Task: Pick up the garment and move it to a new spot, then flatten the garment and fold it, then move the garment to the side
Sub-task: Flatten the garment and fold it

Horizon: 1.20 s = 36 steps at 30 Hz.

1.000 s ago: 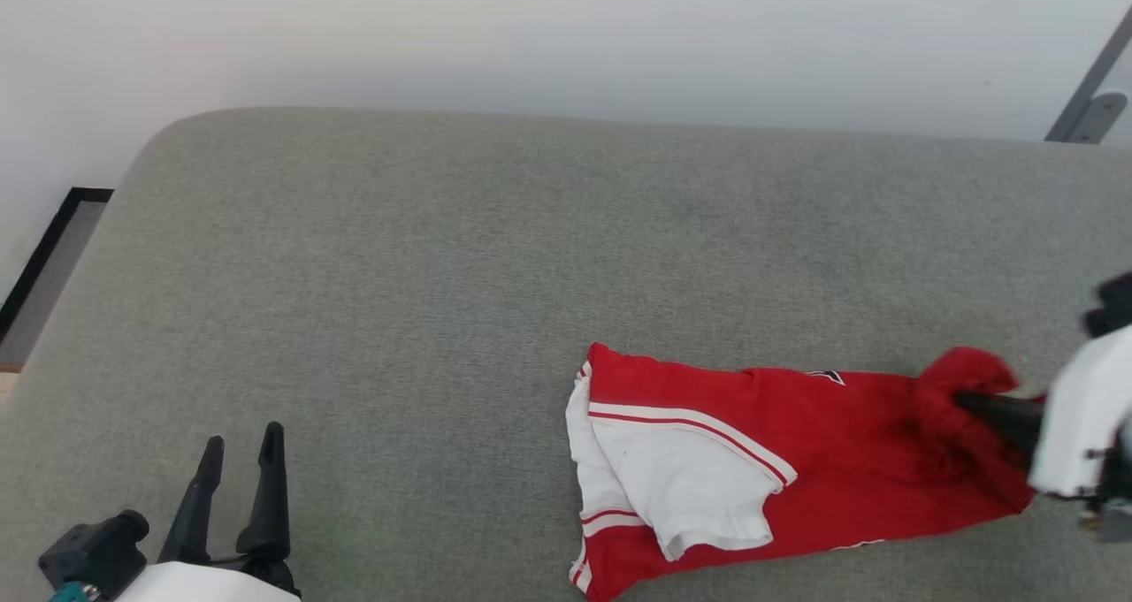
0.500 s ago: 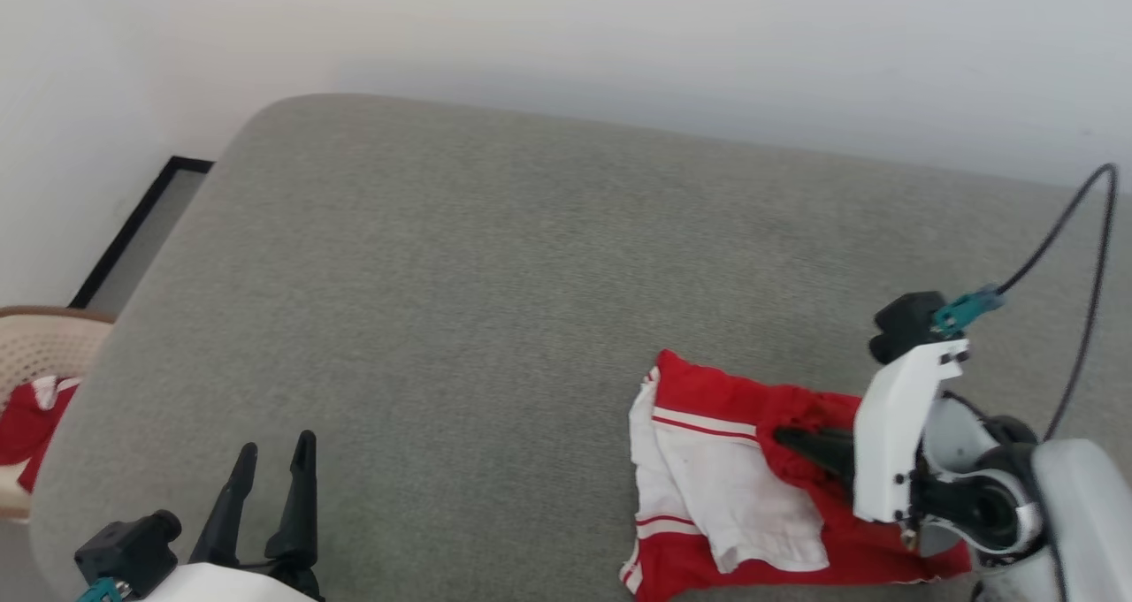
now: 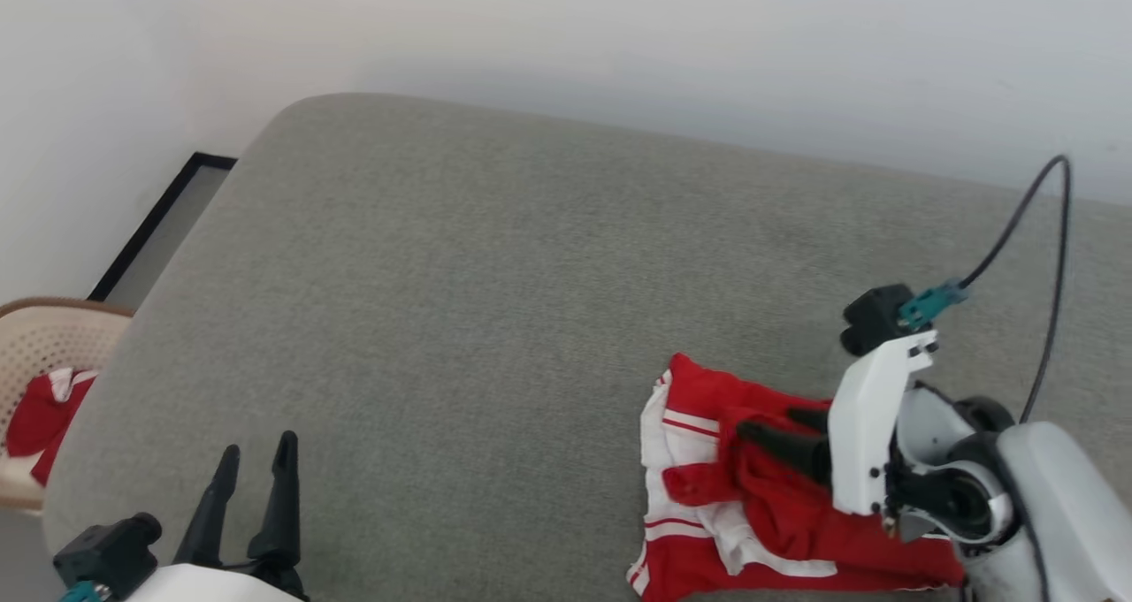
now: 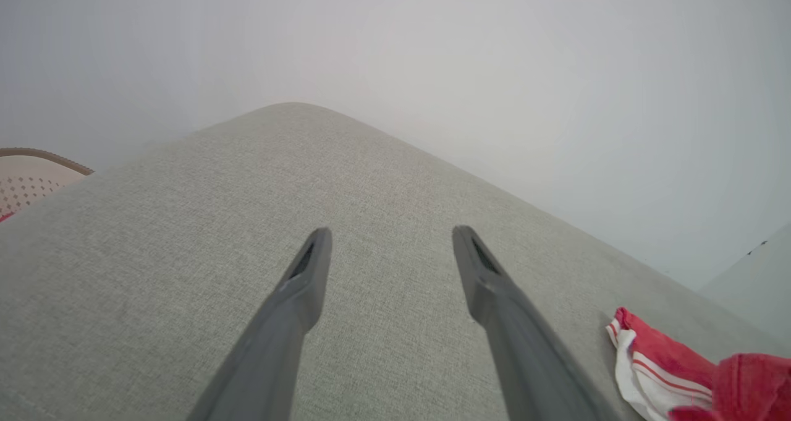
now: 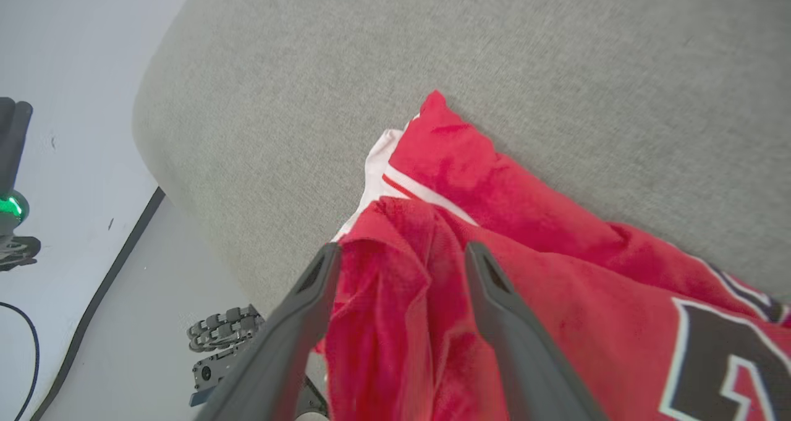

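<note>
- Lying bunched at the near right of the grey padded surface (image 3: pixel 495 301), the garment (image 3: pixel 778 531) shows red body cloth folded over a white sleeve with red-and-white striped trim.
- In the head view the garment's left edge carries the striped hem, and a loose red fold is heaped over the white sleeve in its middle.
- The right gripper (image 3: pixel 768 421) reaches in from the right, low over that red heap, with its dark fingers pointing left.
- In the right wrist view its two fingers stand apart, with a raised ridge of red cloth between them; the cloth is not pinched.
- Black lettering with a white outline (image 5: pixel 717 359) shows on the red cloth at the lower right of the right wrist view.
- The left gripper (image 3: pixel 258 445) hangs over the near left of the padded surface, well apart from the garment, with its fingers spread and nothing between them.
- A black cable (image 3: pixel 1044 257) loops up from a teal plug on the right wrist.
- A pale perforated basket (image 3: pixel 35 337) stands beyond the surface's left edge, with red-and-white cloth (image 3: pixel 40 416) inside it.
- A plain pale wall (image 3: pixel 566 27) runs behind the padded surface.
</note>
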Available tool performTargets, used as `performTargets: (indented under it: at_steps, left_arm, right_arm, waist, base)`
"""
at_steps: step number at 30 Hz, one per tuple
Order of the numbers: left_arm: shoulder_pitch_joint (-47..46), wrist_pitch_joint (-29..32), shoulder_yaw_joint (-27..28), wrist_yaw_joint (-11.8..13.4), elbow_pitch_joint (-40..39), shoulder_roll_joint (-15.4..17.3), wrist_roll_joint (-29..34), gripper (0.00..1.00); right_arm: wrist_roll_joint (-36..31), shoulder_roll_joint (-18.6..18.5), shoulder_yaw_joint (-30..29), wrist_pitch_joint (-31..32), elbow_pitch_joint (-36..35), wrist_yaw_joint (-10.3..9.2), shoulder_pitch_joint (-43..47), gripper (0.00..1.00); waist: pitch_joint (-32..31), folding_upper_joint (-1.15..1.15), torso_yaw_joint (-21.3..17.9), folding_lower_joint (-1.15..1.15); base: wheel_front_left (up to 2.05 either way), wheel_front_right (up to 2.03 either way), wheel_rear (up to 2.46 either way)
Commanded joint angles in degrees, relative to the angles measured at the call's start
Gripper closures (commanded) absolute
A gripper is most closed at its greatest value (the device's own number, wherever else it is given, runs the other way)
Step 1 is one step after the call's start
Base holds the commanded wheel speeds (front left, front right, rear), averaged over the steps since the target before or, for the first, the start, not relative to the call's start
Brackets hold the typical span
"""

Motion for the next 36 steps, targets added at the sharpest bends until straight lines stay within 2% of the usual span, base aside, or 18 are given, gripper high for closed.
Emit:
performTargets:
  at_steps: [1,8,18,29,36]
  left_arm:
    - [0.5,-0.3,0.5,-0.2,-0.3,0.3,-0.3,0.00]
    - [2.2,-0.3,2.5,-0.2,-1.2,0.5,0.0,0.00]
    - [3.8,-0.3,3.7,-0.2,-1.5,0.6,0.6,0.00]
    - [4.6,-0.3,5.1,-0.2,-1.9,0.8,2.3,0.00]
    - [5.3,-0.3,5.8,-0.2,-2.4,0.8,6.1,0.00]
  right_arm:
    - [0.6,-0.7,-0.2,-1.0,-1.1,0.00,-0.3,0.00]
    - [-0.5,-3.6,-2.5,-6.8,-6.2,0.00,1.6,0.00]
    - [-3.9,-6.0,-6.6,-17.3,-8.1,0.00,5.7,0.00]
    - [-9.7,-8.9,-7.4,-37.5,-6.9,0.00,10.1,0.00]
    - [-15.6,-8.5,-7.8,-49.5,-3.2,0.00,13.0,0.00]
  waist:
    - [-0.4,0.00,-1.0,0.00]
    - [-1.4,0.00,-4.3,0.00]
    - [-2.5,0.00,-8.7,0.00]
    - [-3.1,0.00,-13.9,0.00]
    - [-3.9,0.00,-16.1,0.00]
  base:
    - [0.00,0.00,0.00]
    - [0.00,0.00,0.00]
    - [0.00,0.00,0.00]
    - [0.00,0.00,0.00]
    - [0.00,0.00,0.00]
